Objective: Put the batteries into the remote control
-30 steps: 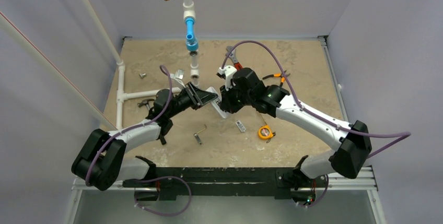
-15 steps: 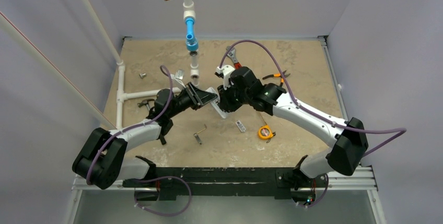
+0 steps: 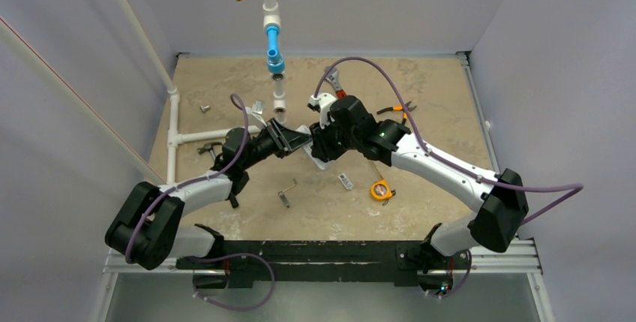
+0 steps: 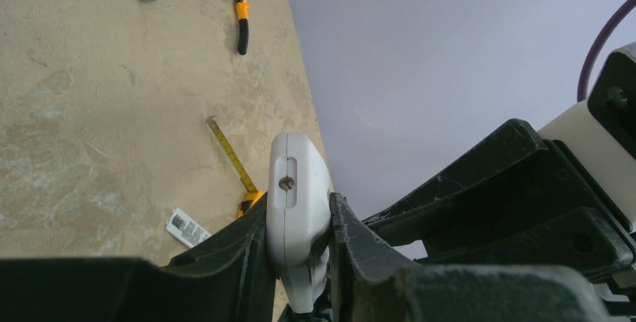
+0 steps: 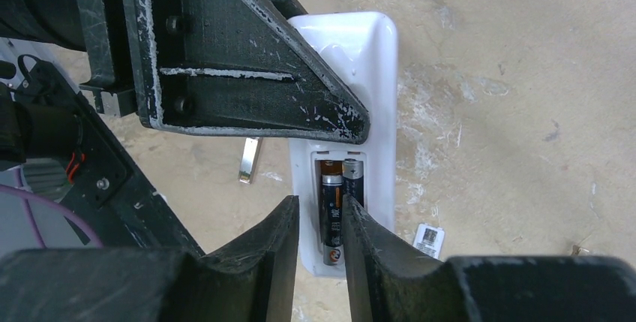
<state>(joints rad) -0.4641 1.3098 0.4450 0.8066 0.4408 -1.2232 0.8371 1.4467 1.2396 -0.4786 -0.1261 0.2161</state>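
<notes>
My left gripper (image 3: 298,140) is shut on one end of the white remote control (image 3: 316,159) and holds it above the table; the left wrist view shows its edge (image 4: 300,179) clamped between both fingers (image 4: 298,213). In the right wrist view the remote (image 5: 371,59) lies back side up with its battery compartment open. Two black batteries (image 5: 332,209) (image 5: 354,181) lie side by side in it. My right gripper (image 5: 320,206) hovers just over the compartment's lower end, jaws a little apart, the right finger at the edge of the left battery. It also shows in the top view (image 3: 322,146).
A small white labelled battery cover (image 3: 345,181) and a yellow tape measure (image 3: 382,190) lie on the table below the remote. An angled metal key (image 3: 286,193), orange-handled pliers (image 3: 397,110), a wrench (image 3: 335,82) and white pipes (image 3: 180,130) lie around. A pipe assembly (image 3: 271,29) hangs at the back.
My right arm has shifted slightly left and back, bringing its gripper closer over the remote. The left gripper still holds the remote in the same place.
</notes>
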